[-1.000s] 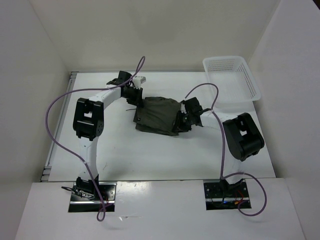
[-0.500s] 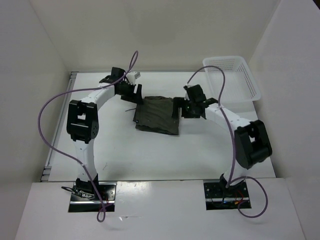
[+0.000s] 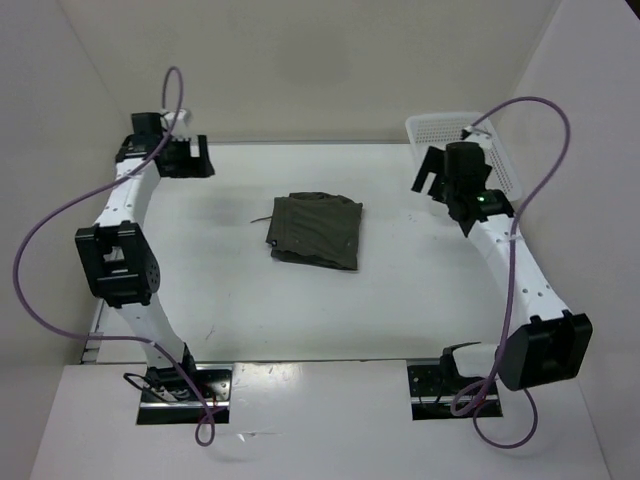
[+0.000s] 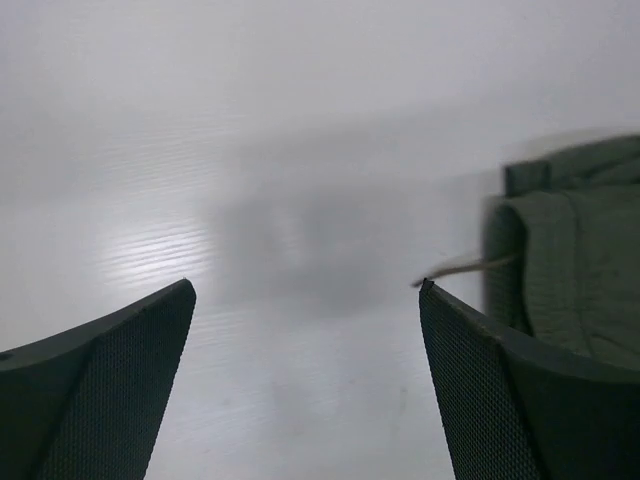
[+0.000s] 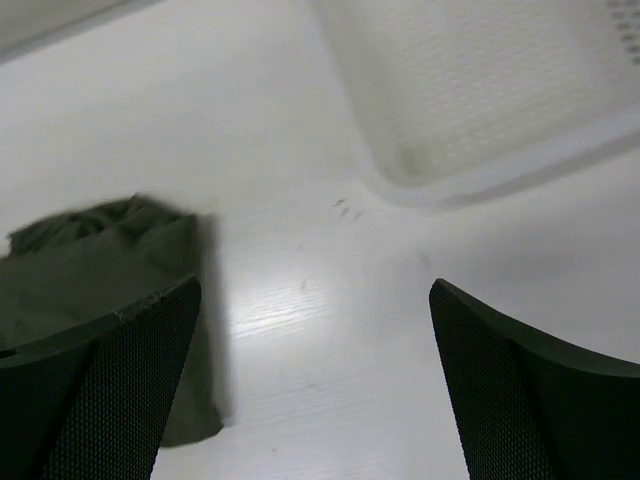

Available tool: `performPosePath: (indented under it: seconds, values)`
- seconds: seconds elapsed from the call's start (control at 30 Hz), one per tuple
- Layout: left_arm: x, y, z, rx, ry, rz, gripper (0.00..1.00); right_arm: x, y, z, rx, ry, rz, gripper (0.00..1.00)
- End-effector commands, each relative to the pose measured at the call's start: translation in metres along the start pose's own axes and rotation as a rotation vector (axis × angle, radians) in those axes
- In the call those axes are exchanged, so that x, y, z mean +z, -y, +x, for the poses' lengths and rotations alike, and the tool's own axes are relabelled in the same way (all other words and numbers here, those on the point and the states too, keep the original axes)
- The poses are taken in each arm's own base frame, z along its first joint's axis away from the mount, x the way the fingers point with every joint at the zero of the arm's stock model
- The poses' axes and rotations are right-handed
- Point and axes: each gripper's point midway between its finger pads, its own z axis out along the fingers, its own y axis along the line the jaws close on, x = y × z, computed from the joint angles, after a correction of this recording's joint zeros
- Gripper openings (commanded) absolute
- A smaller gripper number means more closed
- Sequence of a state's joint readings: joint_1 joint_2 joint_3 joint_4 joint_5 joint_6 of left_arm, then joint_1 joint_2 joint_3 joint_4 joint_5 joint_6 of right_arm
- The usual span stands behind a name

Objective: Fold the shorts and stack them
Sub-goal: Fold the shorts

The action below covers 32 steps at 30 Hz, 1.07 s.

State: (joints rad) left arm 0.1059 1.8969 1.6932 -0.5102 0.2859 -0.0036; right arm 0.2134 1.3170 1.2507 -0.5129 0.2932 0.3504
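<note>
**Both arms draw back; folded shorts left alone on the table**

Over the last second both arms have swung away from the shorts [image 3: 316, 230]. A second ago each gripper sat against an edge of the cloth. The left arm [image 3: 120, 262] now stretches to the far left corner of the table [image 3: 250, 300], and the right arm [image 3: 510, 265] reaches to the far right, next to the white basket [image 3: 509, 178]. The shorts have stayed near the middle of the table, a little toward the far side.

The left gripper [image 4: 307, 286] has its jaws spread wide with nothing between them. Its wrist view shows only bare table between the two fingers. The right gripper [image 5: 315, 285] is just as wide and also holds nothing.

The shorts lie flat as a compact, roughly rectangular dark olive-green bundle, slightly skewed to the table edges. They are well apart from both grippers and from the basket. A thin drawstring [image 3: 262, 215] trails out of the bundle's far left corner onto the table. In the left wrist view the folded cloth sits at the right edge of the picture, beyond the right finger. In the right wrist view it sits at the left edge, with the basket's corner near the top.
</note>
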Motion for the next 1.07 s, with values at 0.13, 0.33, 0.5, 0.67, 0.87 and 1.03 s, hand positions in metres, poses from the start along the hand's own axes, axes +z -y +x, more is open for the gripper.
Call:
performPosePath:
  seconds: [0.13, 0.33, 0.5, 0.67, 0.87, 1.03]
  values:
    - [-0.063, -0.077, -0.002, -0.095, 0.084, -0.171, 0.99, -0.038, 0.087, -0.045, 0.087, 0.152, 0.202, 1.00]
    - [-0.071, -0.089, -0.001, -0.109, 0.105, -0.196, 0.99, -0.044, 0.113, -0.042, 0.108, 0.155, 0.230, 1.00]
    - [-0.069, -0.090, 0.001, -0.109, 0.105, -0.196, 0.99, -0.041, 0.114, -0.024, 0.101, 0.119, 0.220, 1.00]
    - [-0.067, -0.096, 0.006, -0.111, 0.099, -0.225, 0.99, -0.039, 0.114, -0.013, 0.098, 0.098, 0.217, 1.00]
    - [-0.065, -0.096, 0.009, -0.114, 0.091, -0.224, 0.99, -0.039, 0.114, -0.013, 0.098, 0.098, 0.217, 1.00]
    - [-0.063, -0.092, 0.010, -0.113, 0.094, -0.202, 0.99, -0.037, 0.114, -0.009, 0.096, 0.087, 0.210, 1.00]
